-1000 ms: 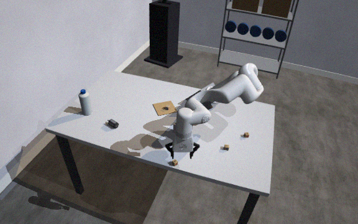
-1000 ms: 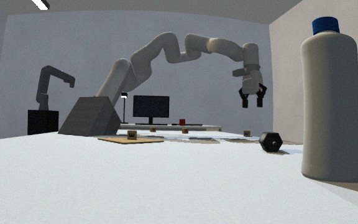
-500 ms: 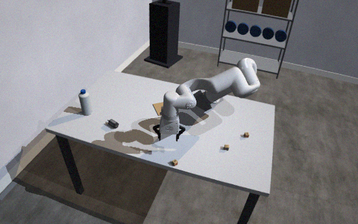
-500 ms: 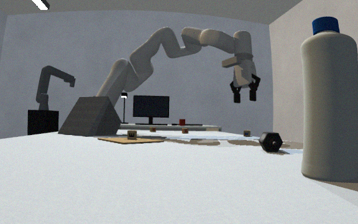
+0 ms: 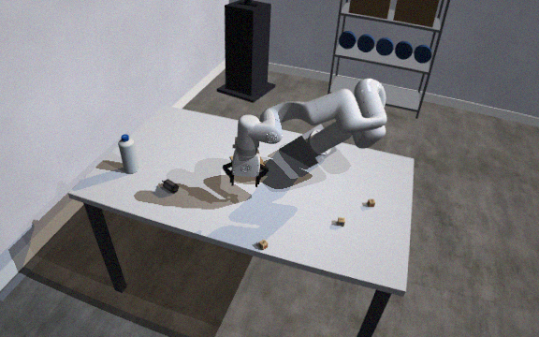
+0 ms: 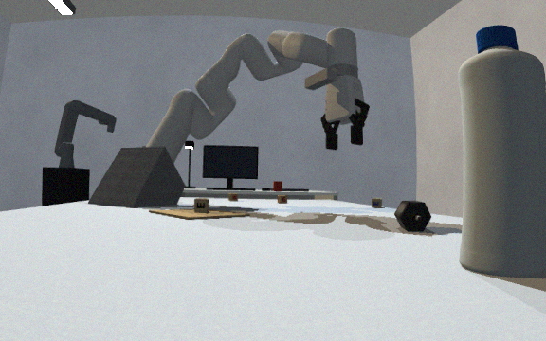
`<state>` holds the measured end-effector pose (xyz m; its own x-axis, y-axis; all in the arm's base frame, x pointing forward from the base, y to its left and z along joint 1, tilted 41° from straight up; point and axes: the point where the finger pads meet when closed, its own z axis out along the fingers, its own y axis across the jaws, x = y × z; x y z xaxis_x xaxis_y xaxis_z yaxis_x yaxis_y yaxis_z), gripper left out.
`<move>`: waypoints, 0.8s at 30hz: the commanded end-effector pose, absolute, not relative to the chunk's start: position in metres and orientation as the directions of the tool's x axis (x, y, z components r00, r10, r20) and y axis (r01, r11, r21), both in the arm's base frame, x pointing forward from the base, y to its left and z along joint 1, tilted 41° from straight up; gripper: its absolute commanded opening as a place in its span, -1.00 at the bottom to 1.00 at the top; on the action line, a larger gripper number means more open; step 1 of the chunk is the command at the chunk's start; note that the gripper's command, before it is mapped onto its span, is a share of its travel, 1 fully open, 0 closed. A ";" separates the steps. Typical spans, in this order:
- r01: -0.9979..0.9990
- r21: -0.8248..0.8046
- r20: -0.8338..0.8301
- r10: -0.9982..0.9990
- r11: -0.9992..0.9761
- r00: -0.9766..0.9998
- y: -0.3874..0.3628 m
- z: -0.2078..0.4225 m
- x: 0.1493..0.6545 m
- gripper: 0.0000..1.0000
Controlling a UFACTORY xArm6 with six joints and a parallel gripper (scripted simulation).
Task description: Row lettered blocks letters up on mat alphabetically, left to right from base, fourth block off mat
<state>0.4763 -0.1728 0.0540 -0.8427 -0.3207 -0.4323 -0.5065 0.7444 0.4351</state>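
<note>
My gripper point(image 5: 245, 180) is open and empty. In the exterior view it point(image 6: 344, 134) hangs high above the table, to the right of the tan mat point(image 6: 199, 213). One wooden block point(image 6: 201, 205) stands on the mat with a dark mark on the face towards the camera. In the top view the gripper hides the mat and this block. Three more wooden blocks lie off the mat: one at the table's near edge point(image 5: 263, 244), two further right point(image 5: 341, 221) point(image 5: 371, 202). They show small in the exterior view point(image 6: 376, 203) point(image 6: 282, 199) point(image 6: 233, 197). Their letters are too small to read.
A white bottle with a blue cap point(image 5: 128, 154) stands near the table's left edge and looms in the exterior view point(image 6: 505, 152). A small black hexagonal object point(image 5: 170, 185) point(image 6: 412, 216) lies beside it. My arm's dark wedge base point(image 5: 298, 156) sits behind the mat.
</note>
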 end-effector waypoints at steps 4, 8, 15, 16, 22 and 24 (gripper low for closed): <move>-0.509 0.428 -0.437 -0.321 0.747 -0.840 -0.204 0.016 0.405 1.00; -0.510 0.431 -0.438 -0.321 0.744 -0.839 -0.209 0.004 0.381 1.00; -0.517 0.441 -0.447 -0.320 0.733 -0.835 -0.211 -0.022 0.318 1.00; -0.519 0.443 -0.449 -0.320 0.732 -0.834 -0.211 -0.026 0.309 1.00; -0.528 0.452 -0.463 -0.317 0.719 -0.828 -0.201 -0.042 0.259 1.00; -0.532 0.455 -0.469 -0.316 0.714 -0.825 -0.197 -0.047 0.244 1.00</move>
<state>0.2892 -0.2003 -0.0340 -0.8345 -0.3176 -0.4504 -0.5217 0.7186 0.4599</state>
